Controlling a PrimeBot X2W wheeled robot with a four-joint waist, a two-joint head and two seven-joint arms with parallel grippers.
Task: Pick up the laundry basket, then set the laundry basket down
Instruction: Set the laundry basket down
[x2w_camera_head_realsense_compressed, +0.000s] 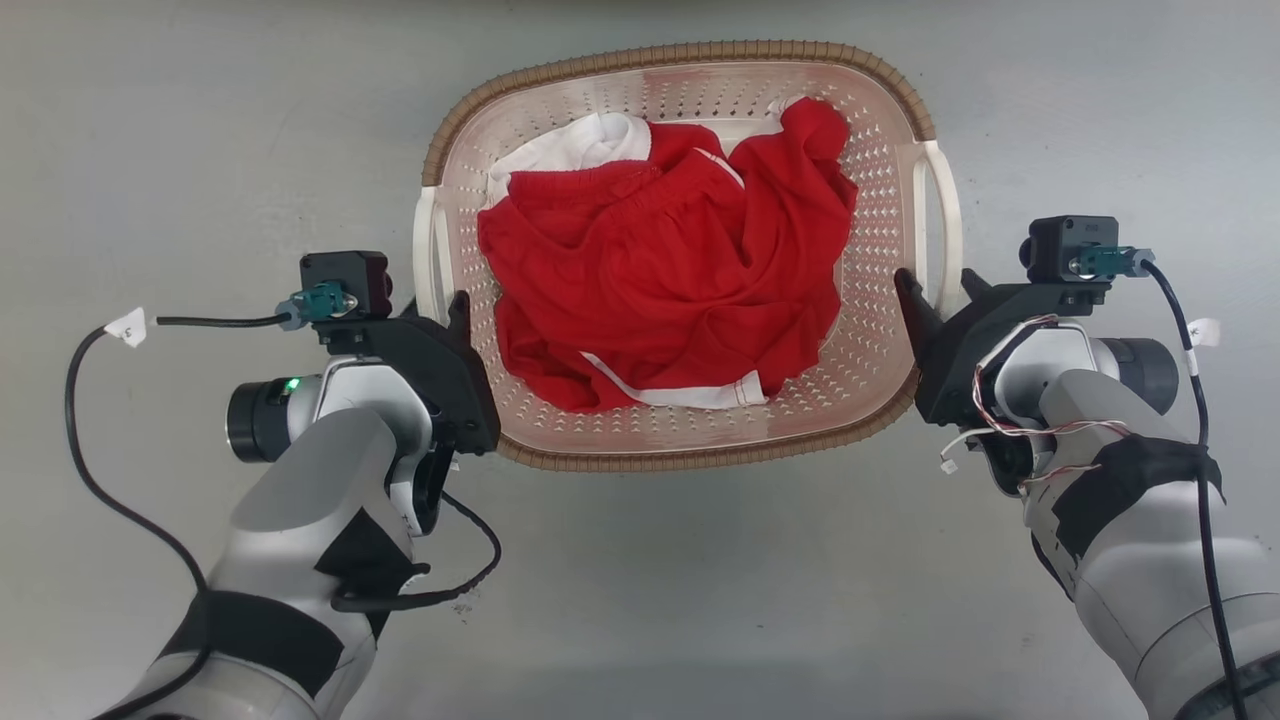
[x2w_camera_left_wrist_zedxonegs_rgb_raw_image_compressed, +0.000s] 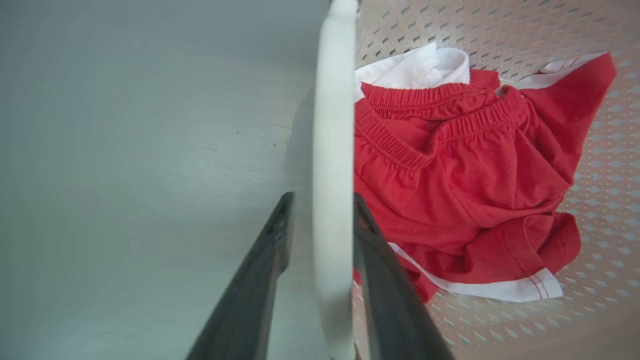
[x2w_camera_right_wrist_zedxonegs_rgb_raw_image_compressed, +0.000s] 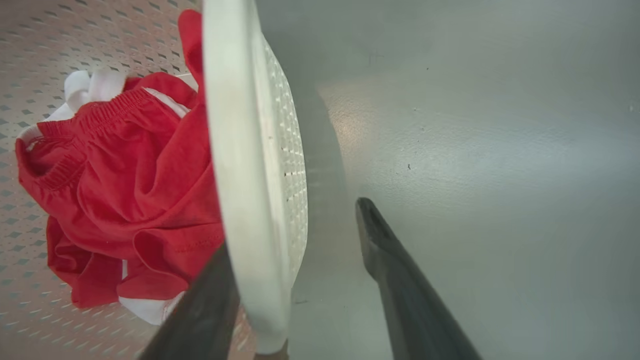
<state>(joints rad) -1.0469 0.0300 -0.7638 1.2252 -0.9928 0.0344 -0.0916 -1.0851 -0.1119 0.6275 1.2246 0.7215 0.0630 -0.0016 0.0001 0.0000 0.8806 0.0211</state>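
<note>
So the laundry basket (x2w_camera_head_realsense_compressed: 690, 457) had already been carried and set down, and the job right then seemed to be letting go of it. To do that well, both sides had to be let go before the arms moved away. A basket held on one side only would tip, and the red clothes (x2w_camera_head_realsense_compressed: 660, 280) could slide out. The right side had just been let go, so that grip needed to stay open. After that, both arms should move clear of the handles and leave the basket on the floor. Setting it down had to be slow and level, and letting go had to wait until the bottom sat on the floor.

The basket sat in the middle of the grey floor (x2w_camera_head_realsense_compressed: 200, 130), with the red clothes and a bit of white cloth (x2w_camera_head_realsense_compressed: 590, 145) piled inside.

Its left handle (x2w_camera_head_realsense_compressed: 428, 250) ran between the two fingers of the left gripper (x2w_camera_head_realsense_compressed: 448, 310). In the left wrist view those fingers (x2w_camera_left_wrist_zedxonegs_rgb_raw_image_compressed: 385, 280) sat close on both sides of the handle. They were not squeezing it.

Its right handle (x2w_camera_head_realsense_compressed: 945, 220) ran between the fingers of the right gripper (x2w_camera_head_realsense_compressed: 935, 290), which was wide open. The inner finger (x2w_camera_right_wrist_zedxonegs_rgb_raw_image_compressed: 210, 310) was against the handle on the clothes side. The outer finger (x2w_camera_right_wrist_zedxonegs_rgb_raw_image_compressed: 395, 270) stood apart from it, over the floor.

Both grippers were at the near ends of the handles, so the far side might have sagged when lifted.
</note>
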